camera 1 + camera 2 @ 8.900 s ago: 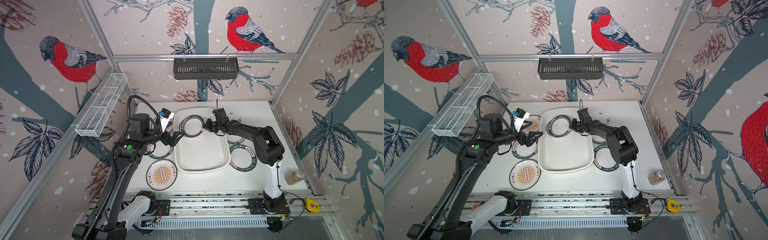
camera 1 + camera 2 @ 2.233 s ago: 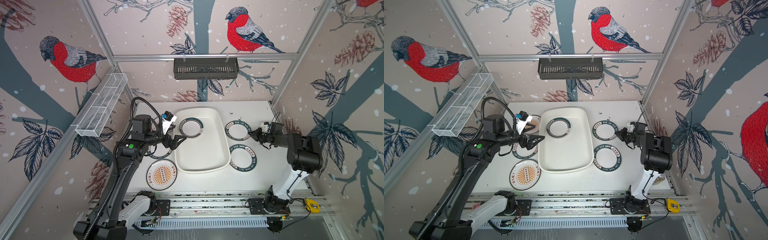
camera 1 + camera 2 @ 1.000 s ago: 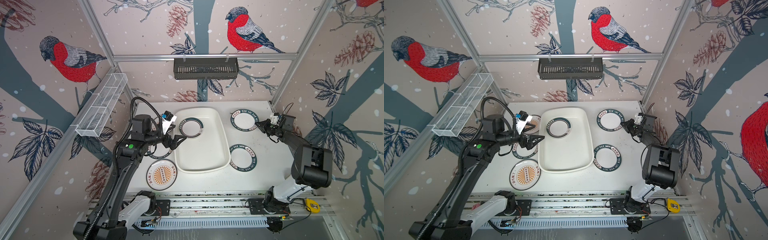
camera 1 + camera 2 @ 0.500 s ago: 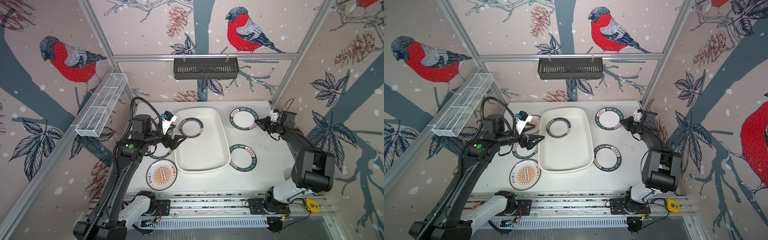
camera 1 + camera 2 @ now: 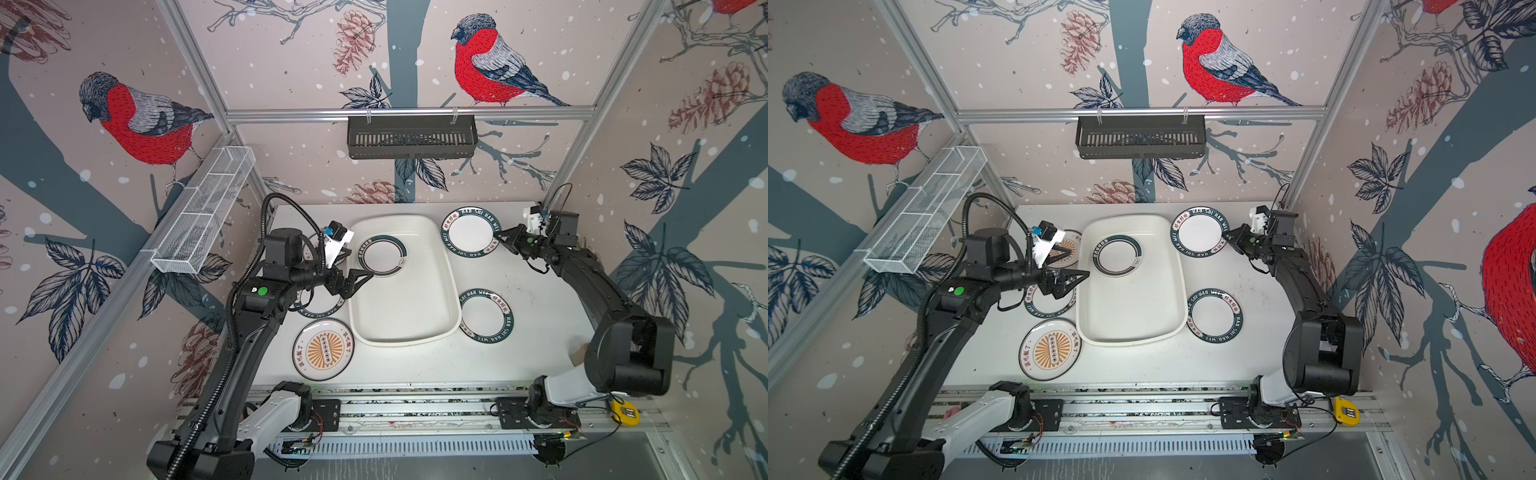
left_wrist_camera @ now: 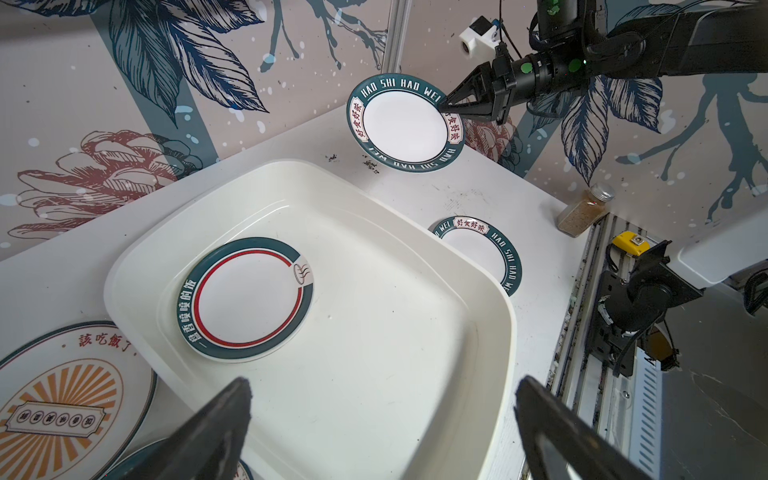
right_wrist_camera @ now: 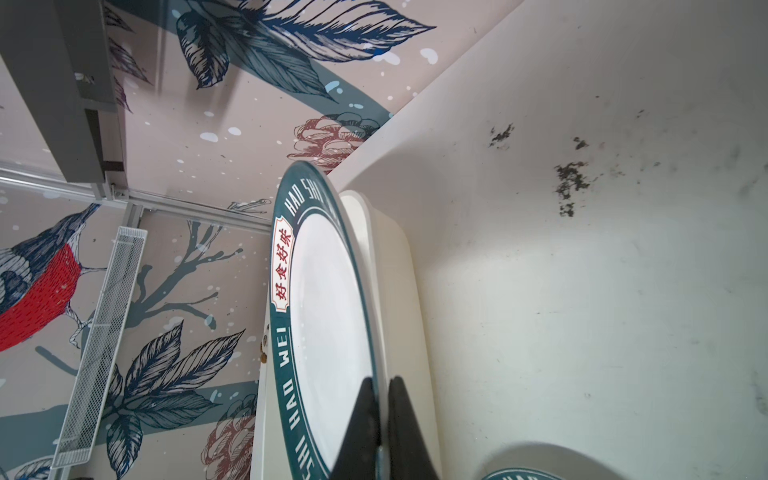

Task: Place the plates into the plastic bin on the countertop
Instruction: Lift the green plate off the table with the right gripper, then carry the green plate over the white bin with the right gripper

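My right gripper (image 5: 498,239) (image 7: 380,384) is shut on the rim of a white plate with a green lettered rim (image 5: 469,232) (image 6: 405,124). It holds the plate tilted above the countertop (image 5: 536,307), just right of the plastic bin (image 5: 407,307) (image 5: 1133,307). A ringed plate (image 5: 382,255) (image 6: 245,297) lies in the bin's far left corner. My left gripper (image 5: 359,284) (image 6: 383,384) hangs open and empty over the bin's left rim. On the countertop lie a green-rimmed plate (image 5: 486,316) to the bin's right, an orange sunburst plate (image 5: 324,350) at front left, and two plates partly hidden under my left arm.
A black slotted rack (image 5: 411,136) hangs on the back wall and a white wire basket (image 5: 203,216) on the left wall. A spice jar (image 6: 586,210) stands at the front right of the countertop. A yellow tape measure (image 5: 622,417) lies on the front rail.
The right gripper has moved right from over the bin and lifted the green-rimmed plate off the countertop. The left arm has not moved.
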You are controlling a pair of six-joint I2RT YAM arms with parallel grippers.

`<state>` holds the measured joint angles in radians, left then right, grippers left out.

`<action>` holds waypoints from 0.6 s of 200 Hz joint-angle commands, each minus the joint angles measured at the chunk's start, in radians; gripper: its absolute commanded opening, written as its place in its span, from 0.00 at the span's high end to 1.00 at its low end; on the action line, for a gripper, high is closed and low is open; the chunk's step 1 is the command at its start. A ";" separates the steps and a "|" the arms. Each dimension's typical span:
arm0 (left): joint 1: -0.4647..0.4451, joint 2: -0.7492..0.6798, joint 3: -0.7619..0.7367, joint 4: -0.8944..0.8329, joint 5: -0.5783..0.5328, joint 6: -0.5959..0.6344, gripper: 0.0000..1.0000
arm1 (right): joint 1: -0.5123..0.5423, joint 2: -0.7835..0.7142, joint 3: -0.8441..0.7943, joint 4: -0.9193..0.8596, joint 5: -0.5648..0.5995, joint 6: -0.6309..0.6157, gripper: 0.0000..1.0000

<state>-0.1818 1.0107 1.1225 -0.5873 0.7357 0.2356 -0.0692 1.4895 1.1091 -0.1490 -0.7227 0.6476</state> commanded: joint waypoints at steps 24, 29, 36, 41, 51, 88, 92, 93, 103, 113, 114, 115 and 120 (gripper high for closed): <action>0.000 -0.001 0.001 0.014 0.014 0.002 0.02 | 0.088 -0.018 0.025 0.022 0.028 0.019 0.98; -0.001 -0.001 0.002 0.014 0.015 0.001 0.02 | 0.098 -0.018 0.027 0.027 0.030 0.023 0.98; -0.001 -0.003 0.003 0.014 0.014 0.001 0.02 | 0.112 -0.018 0.030 0.031 0.034 0.028 0.98; -0.001 -0.001 0.004 0.014 0.014 0.001 0.02 | 0.123 -0.018 0.032 0.033 0.038 0.031 0.98; 0.000 0.000 0.006 0.014 0.016 0.001 0.02 | 0.144 -0.013 0.037 0.037 0.047 0.036 0.98; -0.001 0.000 0.007 0.013 0.016 0.001 0.02 | 0.216 0.006 0.058 0.047 0.075 0.051 0.98; -0.001 0.002 0.007 0.012 0.017 0.001 0.02 | 0.223 0.007 0.059 0.049 0.079 0.054 0.98; -0.001 0.001 0.007 0.012 0.016 0.001 0.02 | 0.226 0.008 0.059 0.049 0.079 0.054 0.98; -0.001 0.003 0.008 0.012 0.016 -0.001 0.02 | 0.245 0.013 0.061 0.057 0.087 0.061 0.98; 0.000 0.004 0.012 0.011 0.017 -0.001 0.02 | 0.267 0.020 0.062 0.067 0.092 0.067 0.98; 0.000 0.005 0.012 0.011 0.016 -0.001 0.02 | 0.268 0.020 0.061 0.067 0.092 0.067 0.98; 0.001 0.005 0.012 0.011 0.016 -0.001 0.02 | 0.271 0.020 0.061 0.068 0.092 0.068 0.98; -0.001 0.005 0.014 0.008 0.016 -0.001 0.02 | 0.281 0.027 0.064 0.072 0.094 0.069 0.98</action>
<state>-0.1822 1.0138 1.1233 -0.5873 0.7357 0.2356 0.1768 1.5043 1.1595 -0.1429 -0.6422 0.6884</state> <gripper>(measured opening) 0.981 0.081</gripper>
